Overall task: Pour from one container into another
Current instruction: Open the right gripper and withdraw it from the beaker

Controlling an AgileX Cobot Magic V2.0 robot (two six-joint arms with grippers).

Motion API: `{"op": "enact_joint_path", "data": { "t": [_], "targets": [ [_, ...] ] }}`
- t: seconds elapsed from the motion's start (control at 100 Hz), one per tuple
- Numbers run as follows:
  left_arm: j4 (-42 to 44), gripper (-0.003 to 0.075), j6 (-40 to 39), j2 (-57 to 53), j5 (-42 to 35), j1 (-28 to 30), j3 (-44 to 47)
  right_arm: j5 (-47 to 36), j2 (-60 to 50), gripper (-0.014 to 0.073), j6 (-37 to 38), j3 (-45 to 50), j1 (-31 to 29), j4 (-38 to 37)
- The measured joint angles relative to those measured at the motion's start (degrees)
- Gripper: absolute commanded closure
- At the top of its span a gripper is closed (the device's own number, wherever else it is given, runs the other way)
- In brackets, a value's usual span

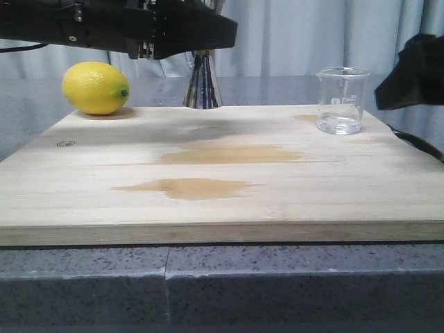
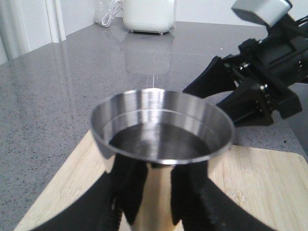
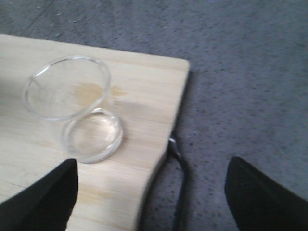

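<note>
Front view: beaker stands near the board's far right corner; jigger at its far edge, lemon far left. Left wrist view: left gripper closes on the jigger, which holds liquid. Right wrist view: right gripper is spread wide, empty, beside the beaker. Pouring seems done; next, probably releasing the jigger.

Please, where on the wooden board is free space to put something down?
The board is bare across its middle and front, and between jigger and beaker. Crowded: the back left corner with the lemon, and the back right corner with the beaker.
</note>
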Motion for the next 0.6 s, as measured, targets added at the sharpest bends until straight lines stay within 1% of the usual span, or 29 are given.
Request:
{"op": "enact_joint_path", "data": {
  "t": [0.16, 0.36, 0.6],
  "targets": [
    [0.0, 0.0523, 0.0, 0.0, 0.0, 0.0, 0.0, 7.4, -7.5, 0.0049, 1.1, 0.0, 1.4, 0.1],
    [0.0, 0.0523, 0.0, 0.0, 0.0, 0.0, 0.0, 16.9, -12.8, 0.0049, 1.2, 0.0, 6.5, 2.2],
    [0.0, 0.0523, 0.0, 0.0, 0.0, 0.0, 0.0, 23.7, -17.2, 0.0049, 1.2, 0.0, 12.6, 3.5]
  ]
}}
